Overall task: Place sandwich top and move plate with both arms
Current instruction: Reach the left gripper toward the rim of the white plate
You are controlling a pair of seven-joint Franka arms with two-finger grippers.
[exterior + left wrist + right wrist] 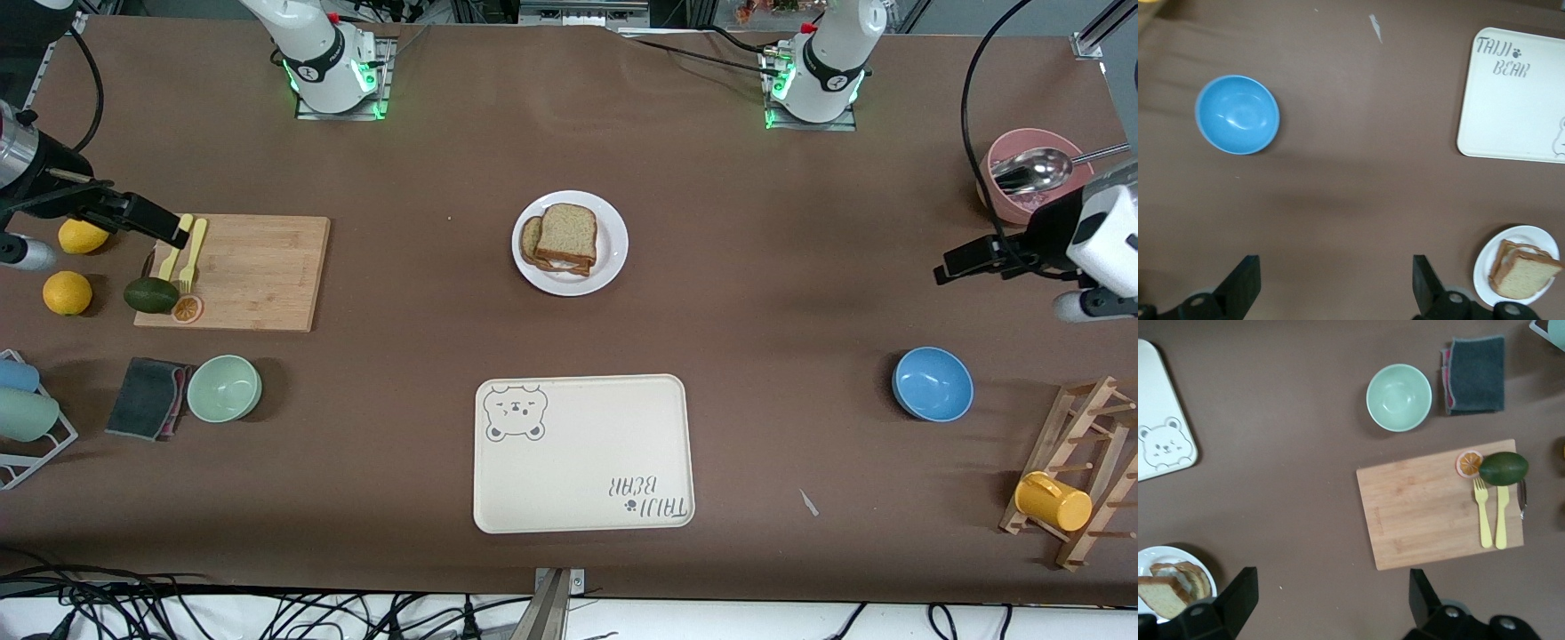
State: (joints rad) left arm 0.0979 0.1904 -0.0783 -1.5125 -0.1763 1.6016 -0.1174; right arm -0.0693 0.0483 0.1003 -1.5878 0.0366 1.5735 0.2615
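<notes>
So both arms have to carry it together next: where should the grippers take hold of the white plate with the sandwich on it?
Probably at the bare raised rim of the plate, one gripper on each of two facing edges, each arm coming in from its own end of the table. The sandwich top covers the middle, so only the rim is free. The left gripper and right gripper both hang open, away from it.

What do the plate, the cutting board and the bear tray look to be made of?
Plate: glossy white, likely ceramic or melamine, judging by its sheen. Cutting board: pale wood, probably bamboo, with visible strip grain. Tray: matte cream, seemingly plastic, printed bear and lettering.
</notes>
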